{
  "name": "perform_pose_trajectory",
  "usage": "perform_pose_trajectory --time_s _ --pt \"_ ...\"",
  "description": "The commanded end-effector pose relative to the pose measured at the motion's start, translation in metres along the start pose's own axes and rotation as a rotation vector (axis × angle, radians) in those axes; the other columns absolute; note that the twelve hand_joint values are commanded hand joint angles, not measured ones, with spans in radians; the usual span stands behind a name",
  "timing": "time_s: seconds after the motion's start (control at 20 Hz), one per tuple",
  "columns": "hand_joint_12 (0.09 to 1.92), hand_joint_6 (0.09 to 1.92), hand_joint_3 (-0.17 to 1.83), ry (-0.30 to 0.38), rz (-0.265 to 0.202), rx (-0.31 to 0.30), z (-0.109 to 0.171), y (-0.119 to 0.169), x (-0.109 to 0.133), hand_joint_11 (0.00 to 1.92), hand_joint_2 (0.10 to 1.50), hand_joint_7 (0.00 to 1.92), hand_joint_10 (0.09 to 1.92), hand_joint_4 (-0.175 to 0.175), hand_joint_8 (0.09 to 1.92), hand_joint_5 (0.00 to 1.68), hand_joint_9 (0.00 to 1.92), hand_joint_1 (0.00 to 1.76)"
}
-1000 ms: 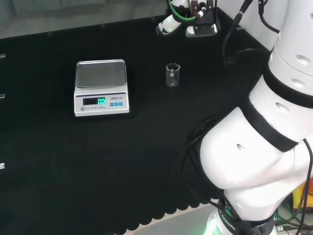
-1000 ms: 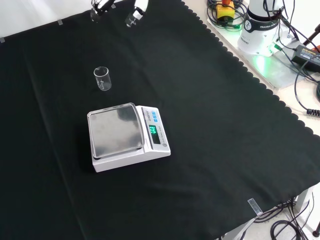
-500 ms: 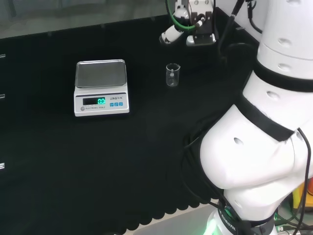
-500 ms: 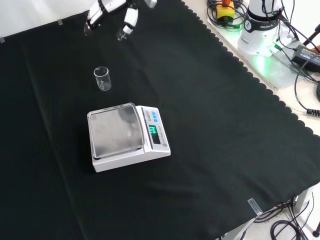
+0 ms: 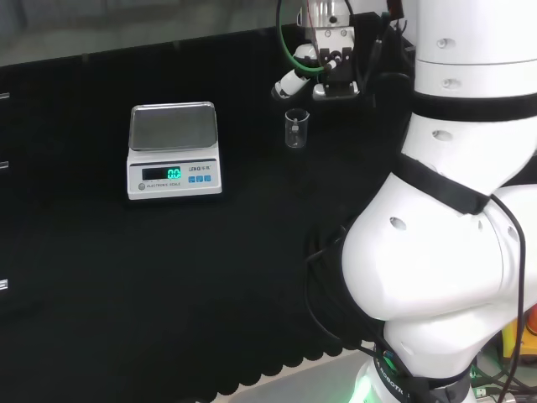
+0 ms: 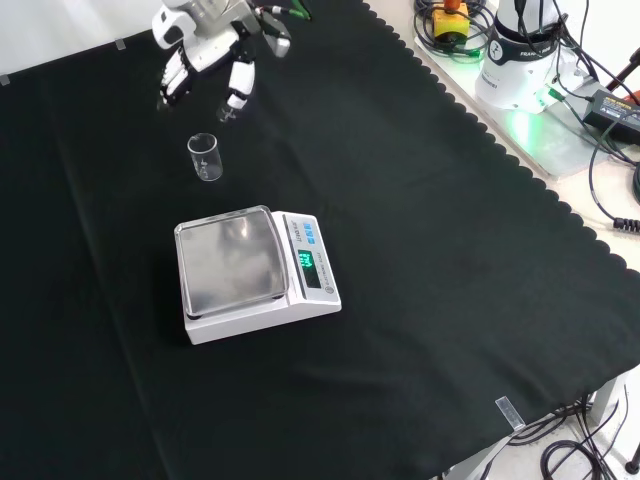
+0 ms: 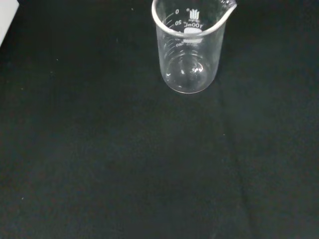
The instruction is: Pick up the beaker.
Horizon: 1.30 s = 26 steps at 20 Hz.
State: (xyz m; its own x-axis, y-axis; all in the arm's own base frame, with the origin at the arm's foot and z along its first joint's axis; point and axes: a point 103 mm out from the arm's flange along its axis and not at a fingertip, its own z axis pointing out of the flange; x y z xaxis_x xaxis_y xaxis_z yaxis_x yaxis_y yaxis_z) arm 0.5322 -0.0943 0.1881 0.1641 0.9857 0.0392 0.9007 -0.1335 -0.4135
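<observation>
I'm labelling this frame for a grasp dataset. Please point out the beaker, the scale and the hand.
beaker (image 6: 205, 158): front view, on its clear glass wall.
scale (image 6: 235, 264): front view, on its metal weighing pan.
hand (image 6: 203, 55): front view, on the palm above the spread fingers.

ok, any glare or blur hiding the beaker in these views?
Head view: beaker faint against the black cloth, just rim and wall highlights. Front view: same, thin outline; scale pan shows soft reflections. Wrist view: beaker close and clear, rim cut off at the frame edge, small glints on the base, no blur worth noting.
</observation>
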Motion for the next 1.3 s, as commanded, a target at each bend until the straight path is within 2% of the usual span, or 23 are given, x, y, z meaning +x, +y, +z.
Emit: perform_pose_trajectory --time_s 0.05,0.55,0.95,1.3 --pt "1.44 0.09 0.44 0.023 -0.013 0.033 0.018 0.028 0.009 0.27 0.89 0.12 0.9 -0.119 0.79 0.39 0.2 0.52" --pt "1.44 0.09 0.44 0.004 -0.006 0.099 0.043 0.045 0.014 0.26 0.89 0.12 0.9 -0.119 0.79 0.39 0.2 0.51" --pt "1.48 0.09 0.45 0.003 0.028 0.13 0.057 0.053 0.004 0.12 0.88 0.11 0.9 -0.12 0.79 0.4 0.17 0.51" --pt "1.49 0.09 0.45 0.026 0.069 0.142 0.065 0.059 -0.01 0.1 0.88 0.11 0.9 -0.12 0.79 0.4 0.15 0.51"
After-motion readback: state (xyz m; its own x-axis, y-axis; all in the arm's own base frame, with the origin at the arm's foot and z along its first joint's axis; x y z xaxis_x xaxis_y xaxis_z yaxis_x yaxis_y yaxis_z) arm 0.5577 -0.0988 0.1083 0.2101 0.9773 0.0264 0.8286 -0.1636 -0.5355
